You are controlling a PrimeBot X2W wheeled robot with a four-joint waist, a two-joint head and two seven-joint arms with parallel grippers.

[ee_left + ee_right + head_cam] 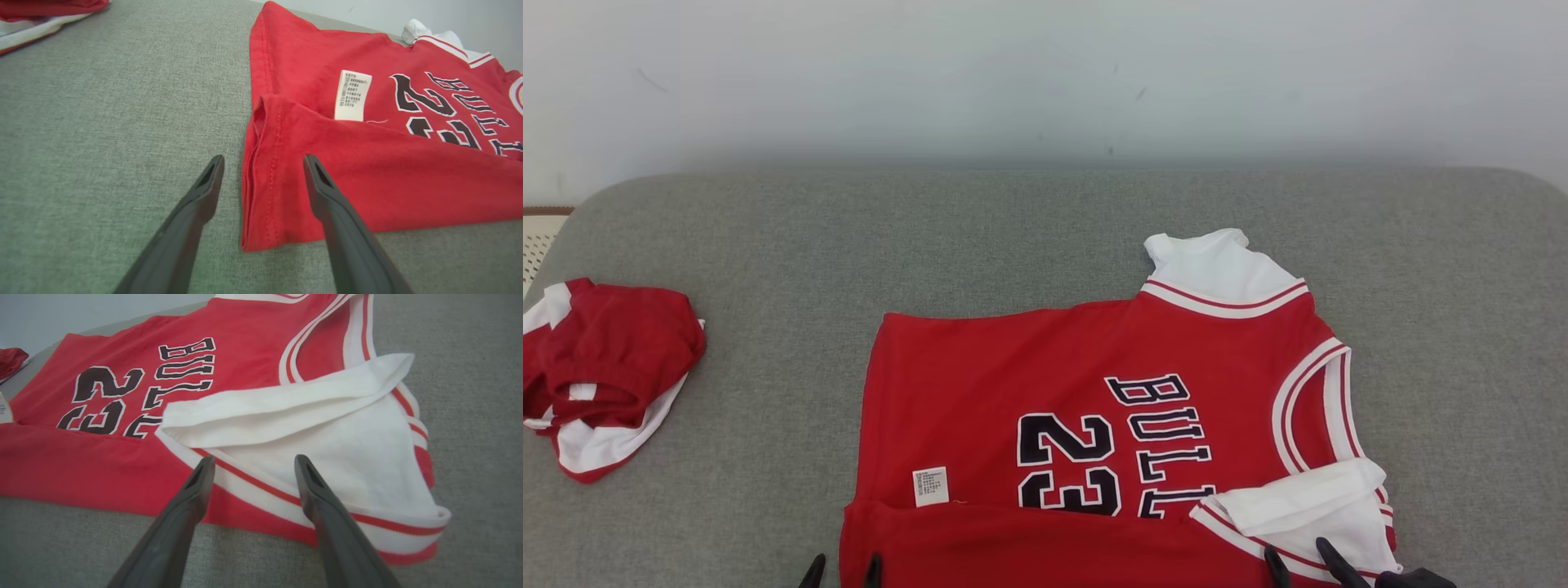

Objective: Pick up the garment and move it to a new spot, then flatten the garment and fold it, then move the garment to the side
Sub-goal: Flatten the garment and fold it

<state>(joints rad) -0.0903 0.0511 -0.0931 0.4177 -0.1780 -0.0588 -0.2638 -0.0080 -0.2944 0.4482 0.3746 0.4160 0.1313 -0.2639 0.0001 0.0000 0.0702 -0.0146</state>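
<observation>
The garment (1013, 392) is a red jersey with white sleeves and dark "23" lettering, spread sideways on the grey cushion, its near long edge folded over onto itself. My left gripper (841, 570) stands open at the jersey's near left corner (261, 204), its fingers straddling the folded hem edge with nothing held. My right gripper (1303, 559) is open above the near white sleeve (327, 437), holding nothing. A white care label (352, 96) lies at the fold line.
A second red and white garment (600, 371) lies crumpled at the cushion's left end. The grey cushion (1045, 237) runs wide behind and to the right of the jersey. A pale wall stands behind it.
</observation>
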